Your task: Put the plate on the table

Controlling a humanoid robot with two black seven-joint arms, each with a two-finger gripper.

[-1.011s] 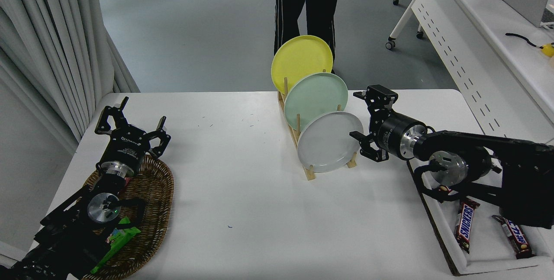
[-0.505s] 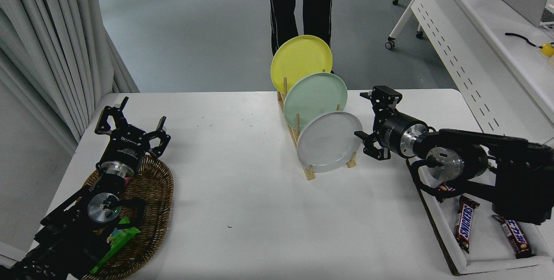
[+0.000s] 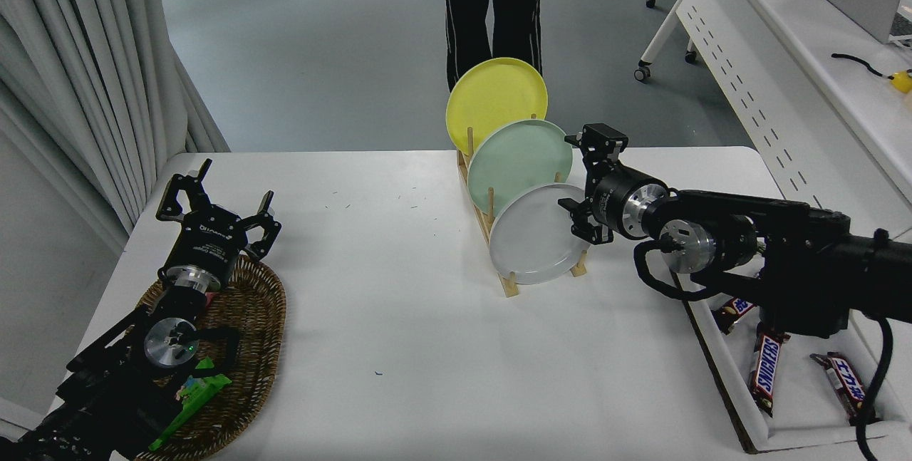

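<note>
The light grey plate (image 3: 534, 244) stands on edge in the front slot of a wooden rack (image 3: 509, 283) on the white table (image 3: 399, 318). Behind it stand a mint green plate (image 3: 519, 162) and a yellow plate (image 3: 495, 96). My right gripper (image 3: 583, 183) is open at the grey plate's upper right rim, with one finger above the rim and one at its right side; I cannot tell if they touch it. My left gripper (image 3: 214, 197) is parked open at the left, just beyond the back edge of a basket.
A wicker basket (image 3: 249, 333) with a green packet sits at the front left. A white tray (image 3: 719, 368) with chocolate bars (image 3: 766, 368) lies at the front right. A person's legs (image 3: 491, 12) stand behind the rack. A long white desk (image 3: 784, 76) stands at the back right.
My right gripper has moved left, from beside the rack to the grey plate's right rim. The plates and the left arm have not moved.
</note>
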